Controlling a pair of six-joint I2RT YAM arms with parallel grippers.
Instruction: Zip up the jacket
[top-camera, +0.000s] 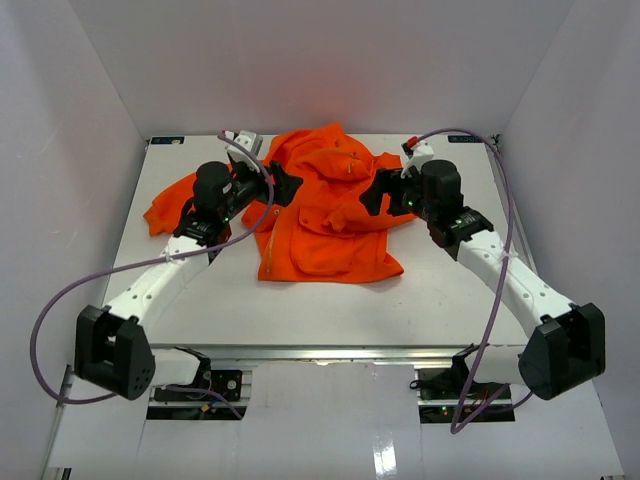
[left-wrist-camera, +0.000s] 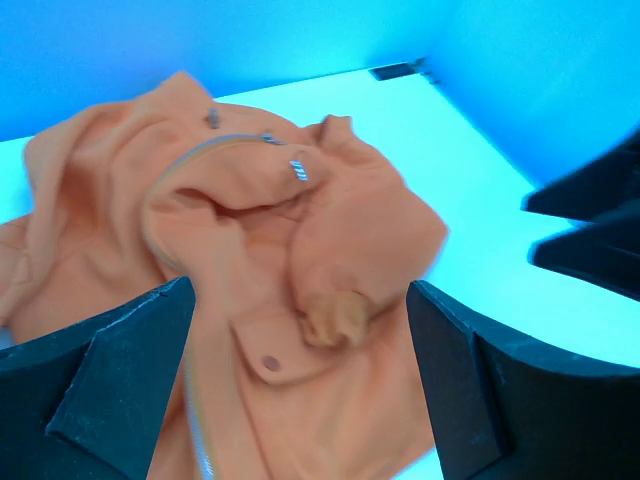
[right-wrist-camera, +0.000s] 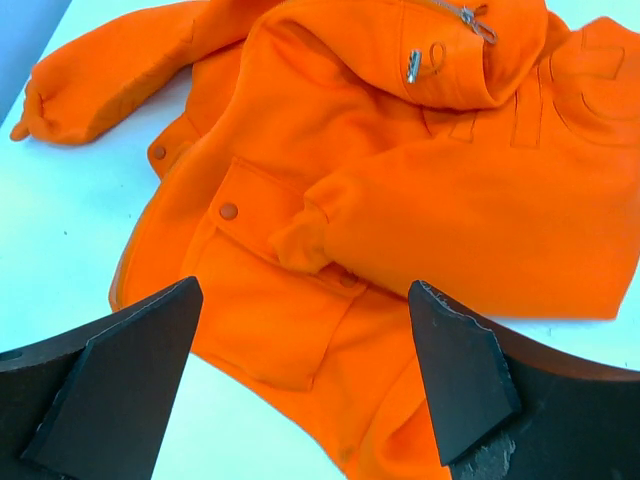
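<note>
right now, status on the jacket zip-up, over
Left hand open, empty. Right hand open, empty. Jacket bunched, looks unzipped. Sleeve lies across its front.

Place: you face a robot lab booth.
Walls: plain white panels (top-camera: 330, 60) box in your counter (top-camera: 300, 310).
Gear: two bolted arms (top-camera: 150, 285), loose purple cables (top-camera: 40, 340).

A white table (top-camera: 330, 310) is boxed in by a white far wall (top-camera: 320, 60), left wall (top-camera: 50, 150) and right wall (top-camera: 590, 130). A metal rail (top-camera: 320, 352) runs along its near edge. The light is soft and even.
</note>
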